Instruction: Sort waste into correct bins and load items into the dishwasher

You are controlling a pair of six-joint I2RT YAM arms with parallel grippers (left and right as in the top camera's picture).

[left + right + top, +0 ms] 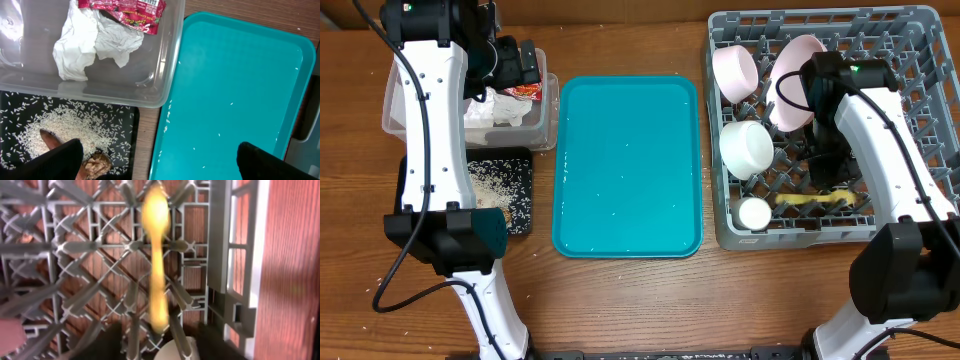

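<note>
Left wrist view: left gripper [160, 170] fingers [55, 160] spread wide, grasping nothing.
Black tray [125, 125]: rice grains [60, 127] and brown scraps [97, 162] inside.
Clear tub [165, 65], beyond: napkin [82, 42] and wrapper [130, 10] inside.
Right wrist view: blurred; right gripper [825, 170] opening.
Spoon [156, 255]: dropping onto the rack [220, 240] grid, near its wall.

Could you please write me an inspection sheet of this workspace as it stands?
Surface: wooden table; teal tray holds only stray rice grains.
Job's things: napkin and wrapper in clear tub; rice and brown scraps in black tray; far bowl, near bowl, plate, cup, yellow spoon in dish rack.
Clutter: nothing seen beyond the grains.
Grippers: left gripper open over tub and black tray; right gripper above spoon, jaws opening.
Cables: black cables along both arms.
Surroundings: nothing seen.
</note>
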